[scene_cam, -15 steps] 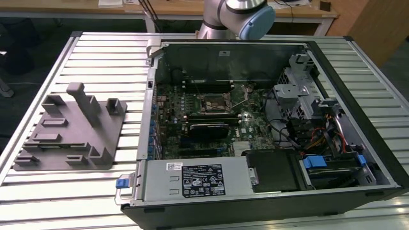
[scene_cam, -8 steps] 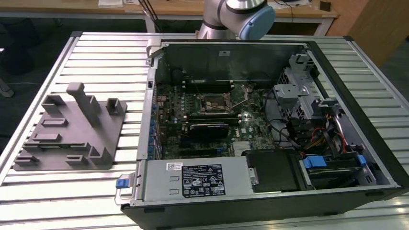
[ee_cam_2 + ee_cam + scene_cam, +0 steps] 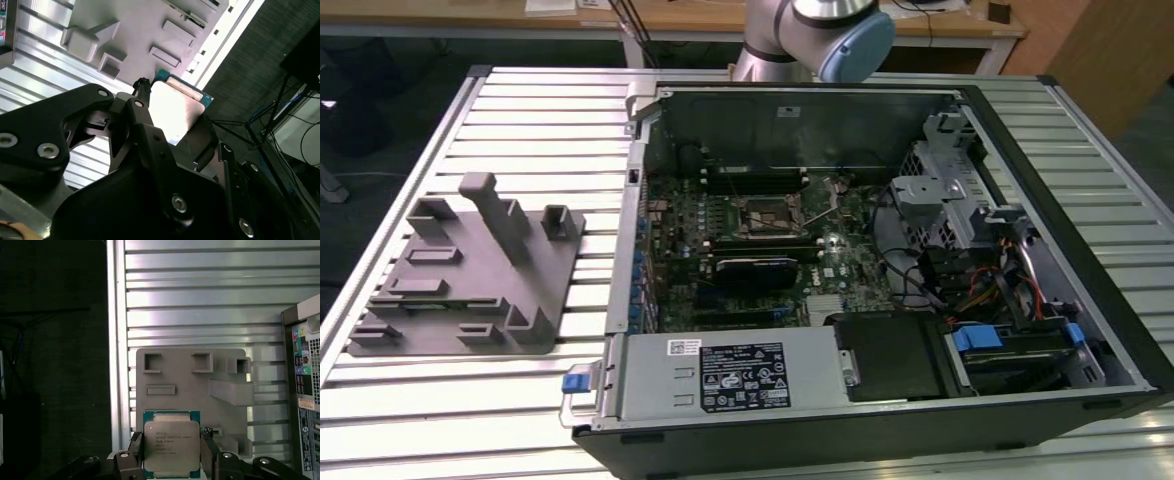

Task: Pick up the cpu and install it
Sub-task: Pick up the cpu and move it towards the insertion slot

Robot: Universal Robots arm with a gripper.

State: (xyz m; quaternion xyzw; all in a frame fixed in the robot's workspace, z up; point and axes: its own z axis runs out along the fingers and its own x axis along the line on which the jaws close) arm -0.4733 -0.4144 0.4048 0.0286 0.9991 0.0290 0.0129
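The cpu is a flat square chip with a silvery metal top and a green edge. My gripper is shut on the cpu, one black finger on each of two opposite sides. In the second wrist view the cpu stands edge-up between the fingers of the gripper. It hangs in the air well above the gray holder block, which lies on the slatted table. The black-framed motherboard socket sits inside the opened computer case.
The holder block lies at the exterior view's left on the slatted metal table. The case holds a power supply, drive cages and cables. The arm's base joint stands behind the case. The table edge borders dark floor.
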